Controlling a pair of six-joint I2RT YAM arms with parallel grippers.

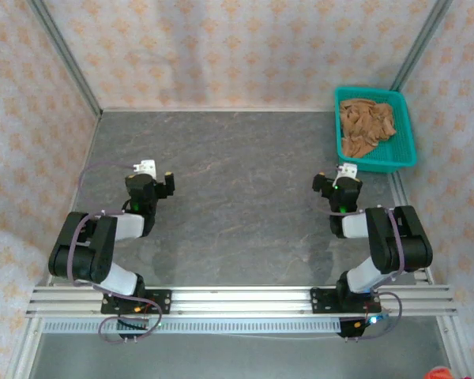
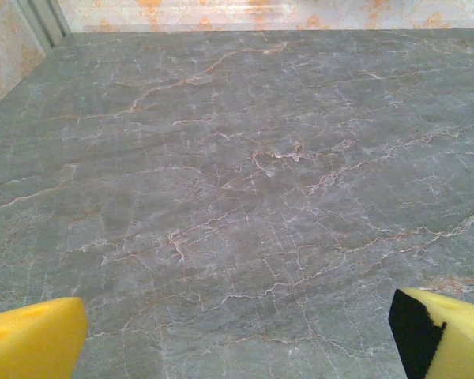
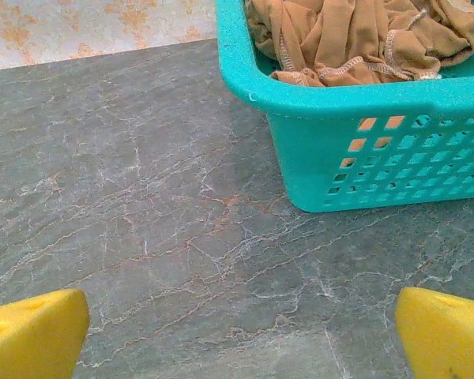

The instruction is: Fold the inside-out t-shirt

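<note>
The counter [image 1: 237,197] is a flat slab of grey-green stone look, matt, with thin pale and rusty veins running across it. Cloth walls [image 1: 221,47] with a pale orange flower pattern close it on three sides, and metal posts stand in the far corners. At the near edge lies a ribbed aluminium rail [image 1: 237,300] that carries both arm bases.

In the far right corner stands a teal basket [image 1: 375,89] of hard plastic – rectangular, with a thick rounded rim and small square holes in its wall. The inside-out t-shirt [image 1: 367,122] lies crumpled inside it, soft tan-brown cloth in many folds, with its stitched seams turned outward.

The left gripper [image 1: 154,175] is released – its yellow fingers [image 2: 31,335] stand wide apart over bare counter. The right gripper [image 1: 336,175] is released too, near the basket and not touching it.
</note>
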